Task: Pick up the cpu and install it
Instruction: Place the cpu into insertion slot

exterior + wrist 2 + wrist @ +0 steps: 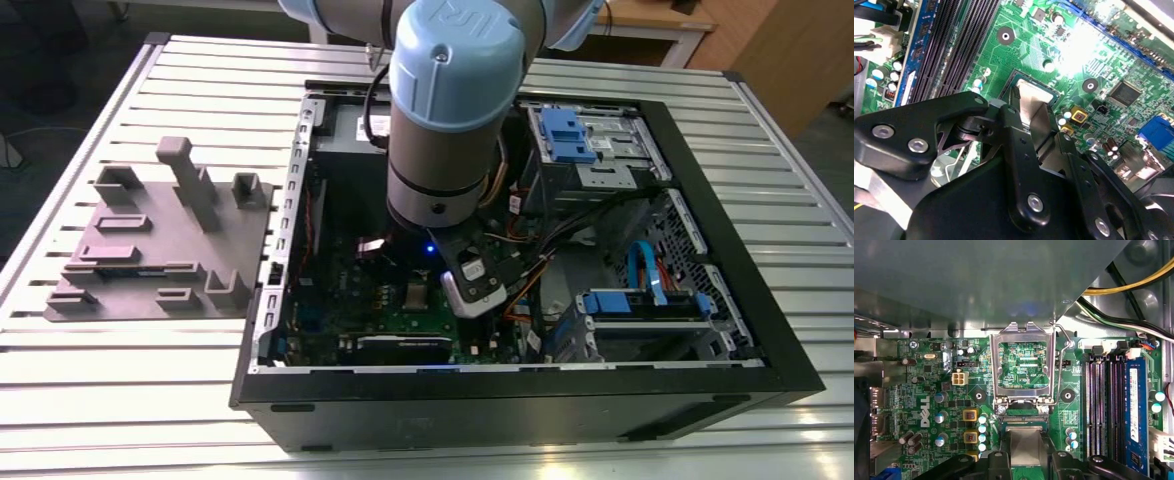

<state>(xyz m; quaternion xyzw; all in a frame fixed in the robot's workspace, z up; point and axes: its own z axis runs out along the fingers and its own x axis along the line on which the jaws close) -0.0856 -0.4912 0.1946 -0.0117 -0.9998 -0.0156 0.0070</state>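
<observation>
Pinching the flat silver cpu (pixel 1025 445) by its sides, the black gripper (pixel 1025 439) holds it at the square socket (pixel 1024 420) on the green board (pixel 929 385), metal lid (pixel 995 365) open.

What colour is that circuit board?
The circuit board is green, clearest in the first wrist view.

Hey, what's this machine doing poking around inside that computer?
A robot arm is reaching down into an open computer case that lies on a metal table. Its gripper holds a small silver chip between its fingers, right at the socket on the green circuit board. The socket's metal clamp frame is flipped open beside it. I cannot tell whether the chip is fully seated.
</observation>
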